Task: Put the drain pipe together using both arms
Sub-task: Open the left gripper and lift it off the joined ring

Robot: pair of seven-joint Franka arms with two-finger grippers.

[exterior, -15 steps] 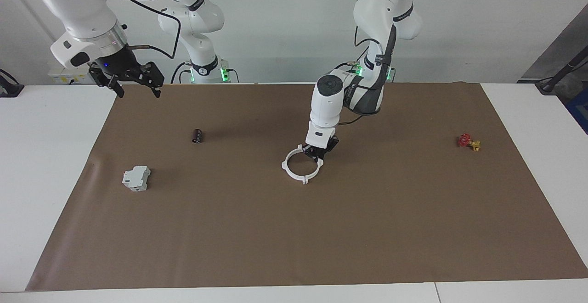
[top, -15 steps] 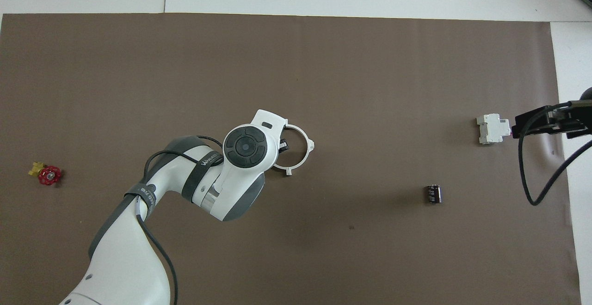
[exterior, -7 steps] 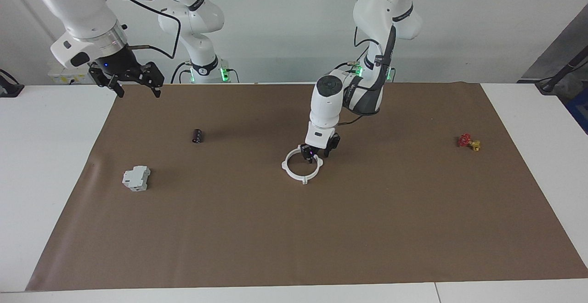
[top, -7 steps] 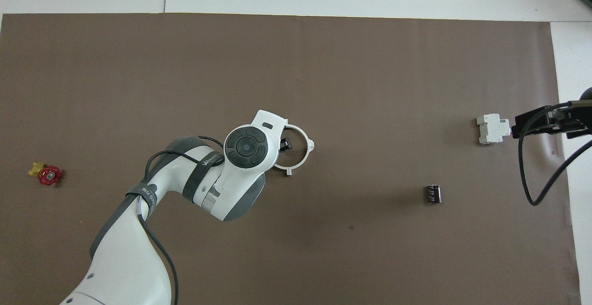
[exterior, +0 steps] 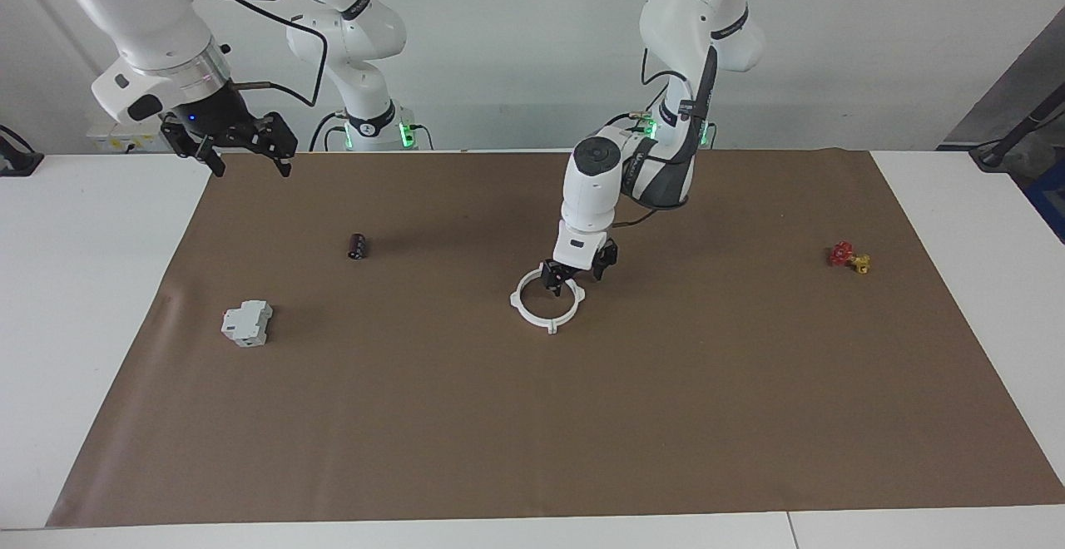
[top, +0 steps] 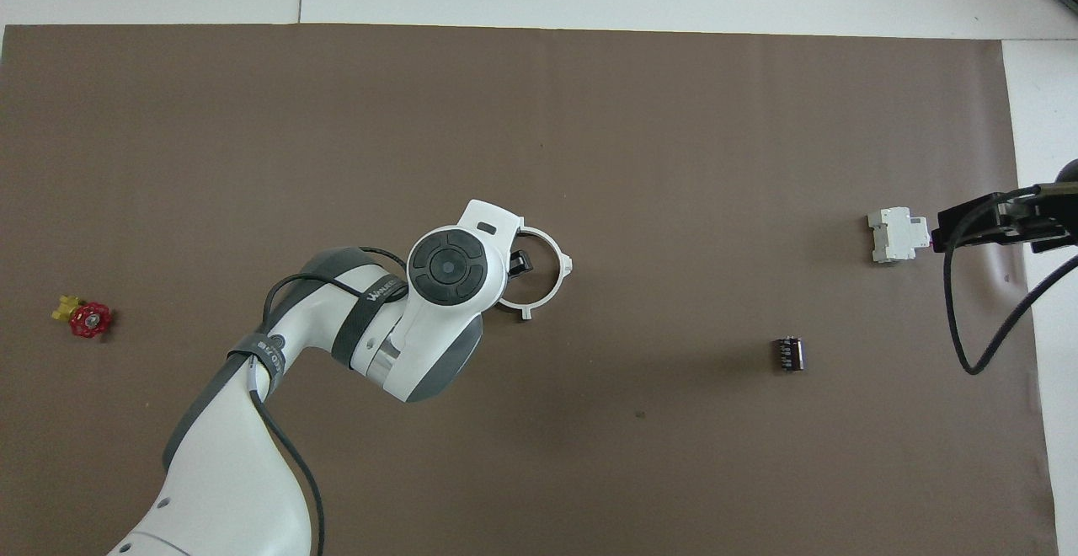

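The drain pipe (exterior: pixel 515 303) lies on the brown mat near the table's middle as one closed white ring with small outer tabs (top: pixel 568 265). My left gripper (exterior: pixel 576 276) hovers just over the ring's edge nearest the robots. It is open, its fingers apart with nothing between them. In the overhead view the left wrist hides most of that gripper, and one black finger (top: pixel 520 263) shows inside the ring. My right gripper (exterior: pixel 250 162) hangs open and empty over the mat's edge at the right arm's end, where that arm waits.
A grey-white boxy block (exterior: pixel 247 322) and a small black cylinder (exterior: pixel 357 246) lie toward the right arm's end. A red and yellow valve piece (exterior: pixel 849 258) lies toward the left arm's end. The brown mat (exterior: pixel 582 432) covers most of the white table.
My left gripper has opened off the ring's edge and lifted slightly. The ring stays flat in place. The right arm has barely moved.
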